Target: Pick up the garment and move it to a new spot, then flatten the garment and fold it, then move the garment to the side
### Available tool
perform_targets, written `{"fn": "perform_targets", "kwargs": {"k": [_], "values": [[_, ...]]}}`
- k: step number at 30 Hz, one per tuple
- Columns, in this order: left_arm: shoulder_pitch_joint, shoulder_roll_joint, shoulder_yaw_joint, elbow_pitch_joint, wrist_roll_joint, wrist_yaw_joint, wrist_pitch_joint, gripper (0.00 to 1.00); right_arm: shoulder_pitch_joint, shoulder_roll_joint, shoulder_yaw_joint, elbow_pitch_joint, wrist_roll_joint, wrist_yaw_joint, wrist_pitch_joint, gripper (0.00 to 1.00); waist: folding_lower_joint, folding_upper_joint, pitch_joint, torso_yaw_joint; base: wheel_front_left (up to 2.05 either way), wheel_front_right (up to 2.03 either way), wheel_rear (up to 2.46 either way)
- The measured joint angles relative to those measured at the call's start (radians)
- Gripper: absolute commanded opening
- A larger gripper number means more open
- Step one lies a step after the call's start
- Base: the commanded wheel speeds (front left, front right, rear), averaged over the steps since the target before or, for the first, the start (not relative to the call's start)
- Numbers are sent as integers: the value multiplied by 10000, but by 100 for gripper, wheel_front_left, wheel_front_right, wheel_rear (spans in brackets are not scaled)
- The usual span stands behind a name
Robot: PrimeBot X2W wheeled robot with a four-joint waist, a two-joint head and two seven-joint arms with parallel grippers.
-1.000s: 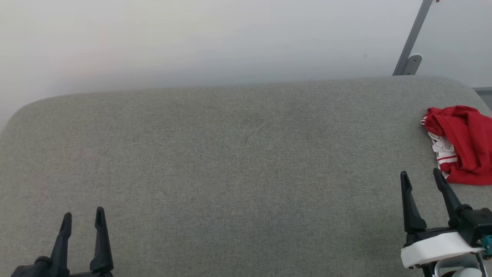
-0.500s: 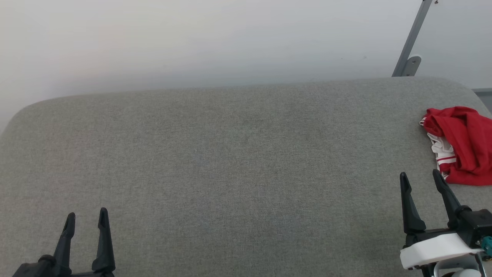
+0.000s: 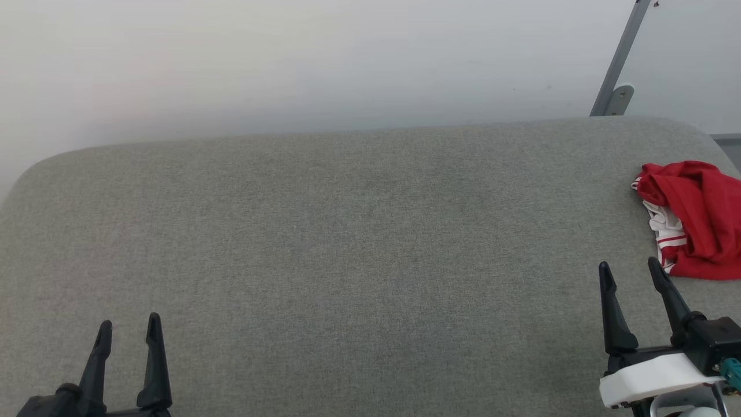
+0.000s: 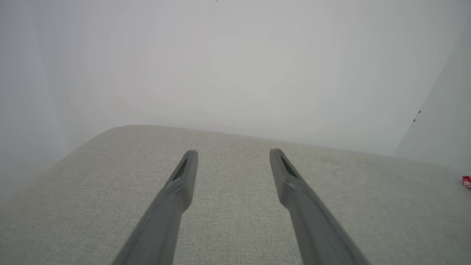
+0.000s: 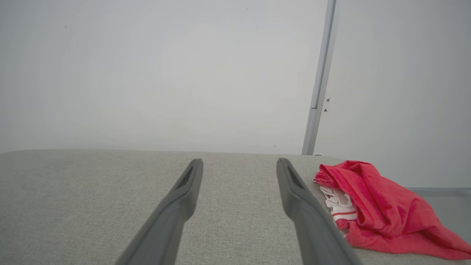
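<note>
Both pairs of our long dark fingers stand spread apart with bare cloth between them: our left gripper (image 3: 129, 321) at the lower left of the head view, our right gripper (image 3: 630, 264) at the lower right. Beneath them lies a wide grey woven-fabric padded surface (image 3: 347, 231) with rounded corners, and its far edge runs across the upper third of the frame. Behind that edge rises a plain pale grey wall (image 3: 289, 58), and a slim grey metal post (image 3: 622, 52) slants up at the upper right. From the left edge across to the centre right we see the cloth flat and open, with broad room between our two grippers. Our crumpled red thin-fabric T-shirt with a white sleeve and red-and-white striped band (image 3: 700, 220) lies bunched at the right edge of the frame, near the surface's far right corner, partly cut off by the picture. It sits just above and to the right of our right fingertips. The nearer tip does not touch the white sleeve. It is well apart from our left gripper.
</note>
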Motion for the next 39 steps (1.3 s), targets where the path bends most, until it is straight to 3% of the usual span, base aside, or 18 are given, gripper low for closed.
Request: {"fn": "perform_targets", "kwargs": {"k": [6, 7, 11, 39], "values": [[-74, -111, 182, -42, 73, 0, 2, 100, 30, 17, -4, 25, 0, 0, 0, 100, 0, 0, 12, 8, 0, 0, 0], [-52, -123, 171, 35, 73, 2, 19, 0, 55, 36, 2, 98, 6, 0, 6, 0, 0, 0, 11, 7, 0, 0, 0], [82, -336, 102, 422, 12, 2, 71, 0, 287, 142, -4, 466, 75, 0, 63, 0, 0, 0, 11, 10, 0, 0, 0], [-663, -491, 44, 1030, -4261, 2, 1277, 0, -31, 291, -84, 692, 4907, 0, 1252, 0, 0, 0, 28, 100, 0, 0, 0]]}}
